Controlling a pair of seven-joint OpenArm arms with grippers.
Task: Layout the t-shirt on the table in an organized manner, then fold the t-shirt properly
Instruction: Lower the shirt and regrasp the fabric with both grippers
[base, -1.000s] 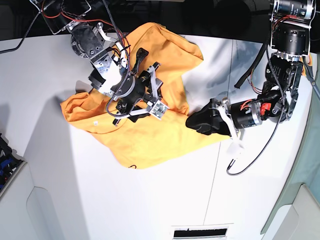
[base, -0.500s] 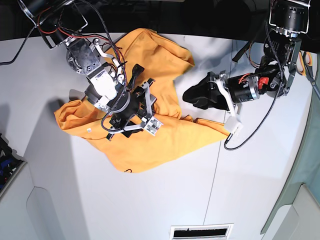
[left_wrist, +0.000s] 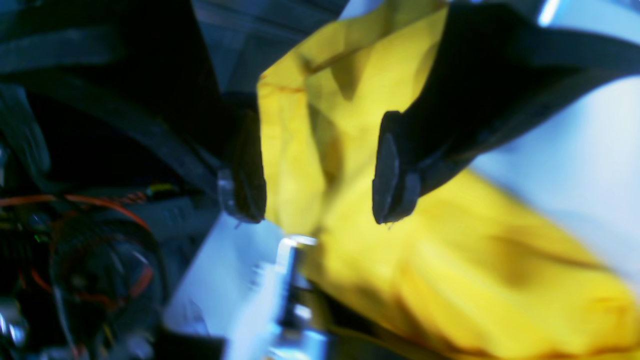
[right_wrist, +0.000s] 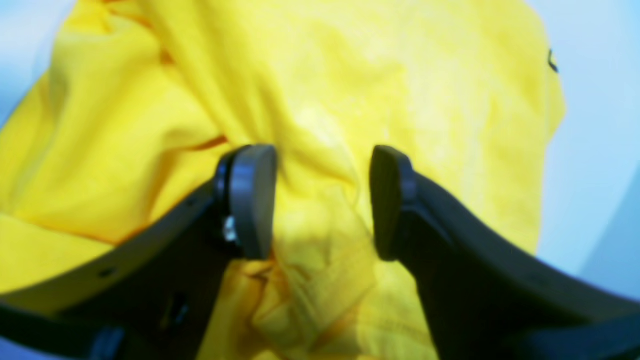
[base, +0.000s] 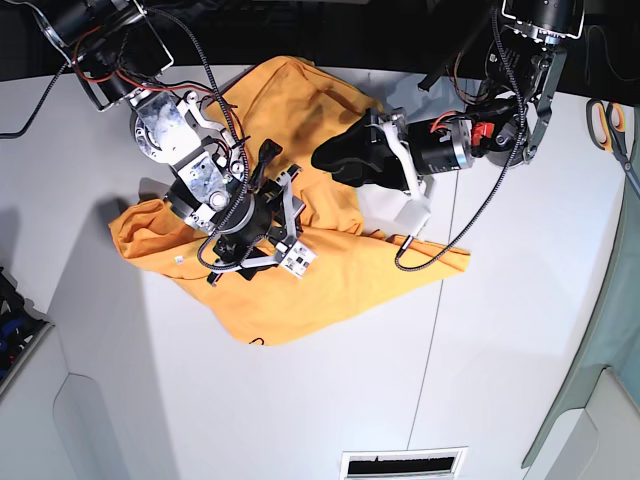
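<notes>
The orange-yellow t-shirt (base: 300, 285) lies crumpled left of centre on the white table (base: 520, 340), one part bunched toward the far edge. My right gripper (base: 262, 215) stands over the shirt's middle. In the right wrist view the right gripper (right_wrist: 322, 202) is open, and a raised fold of the t-shirt (right_wrist: 310, 100) runs up between its pads without being pinched. My left gripper (base: 330, 160) reaches in from the right over the shirt's upper part. In the blurred left wrist view the left gripper (left_wrist: 320, 190) is open, with the t-shirt (left_wrist: 450, 260) behind the gap.
Orange-handled scissors (base: 610, 120) lie at the table's far right edge. A thin dark seam (base: 430, 340) runs down the tabletop right of the shirt. A dark bin (base: 12, 325) sits past the left edge and a vent slot (base: 400, 465) is at the front.
My left arm has swung up and to the left, from beside the shirt's right edge to over its upper part. The right arm and the shirt under it shifted slightly left.
</notes>
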